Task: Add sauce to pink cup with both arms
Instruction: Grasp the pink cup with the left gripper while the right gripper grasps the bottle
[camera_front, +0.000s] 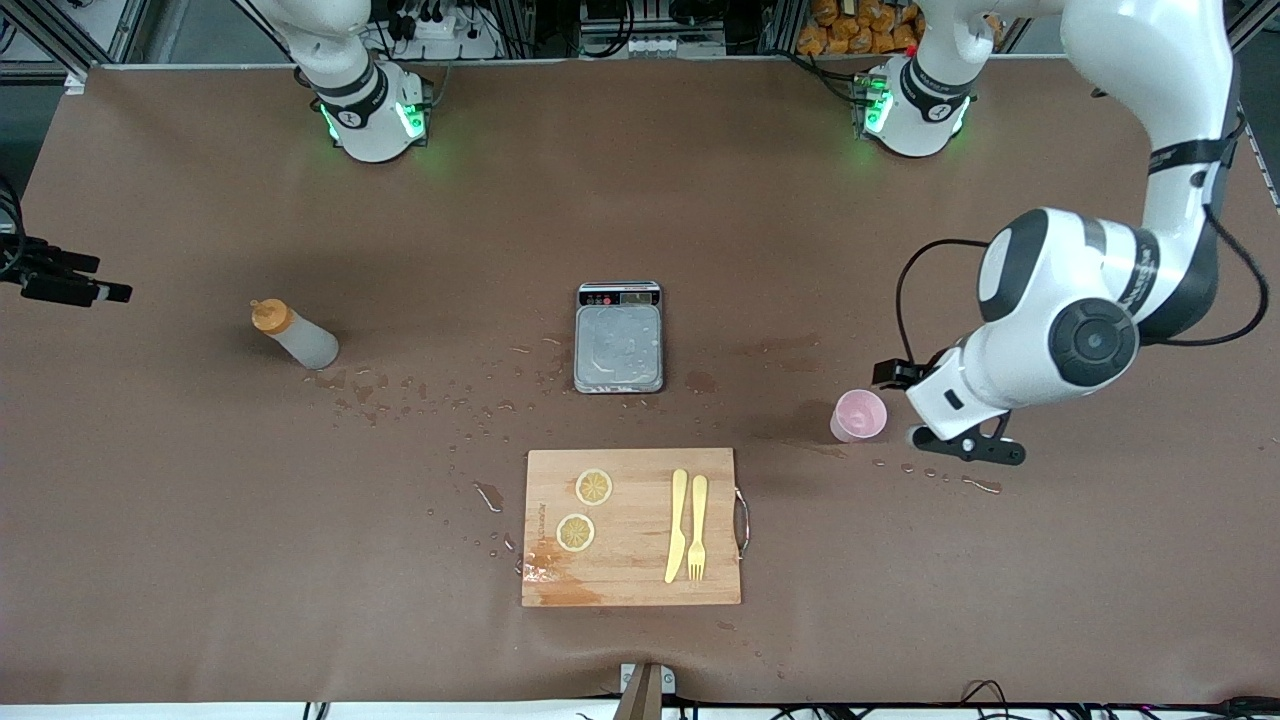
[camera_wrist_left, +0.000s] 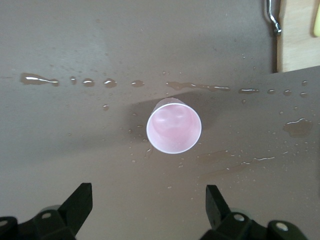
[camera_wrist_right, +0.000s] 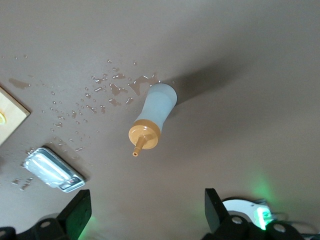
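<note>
Front view: we see translucent whitish squeeze bottle with orange cone cap (camera_front: 297, 336) upright on desk, untouched, well apart from pale-pink plastic tumbler (camera_front: 858, 416). Left claw (camera_front: 962, 443) open beside tumbler; right claw (camera_wrist_right: 145, 210) open high up, left of bottle. Grasping, pouring remain.

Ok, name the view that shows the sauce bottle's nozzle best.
The right wrist view: the sauce bottle stands upright, filling the middle, its orange nozzle pointing up at the camera. The front view shows the bottle small, toward the right arm's end of the table. The left wrist view does not show it.
</note>
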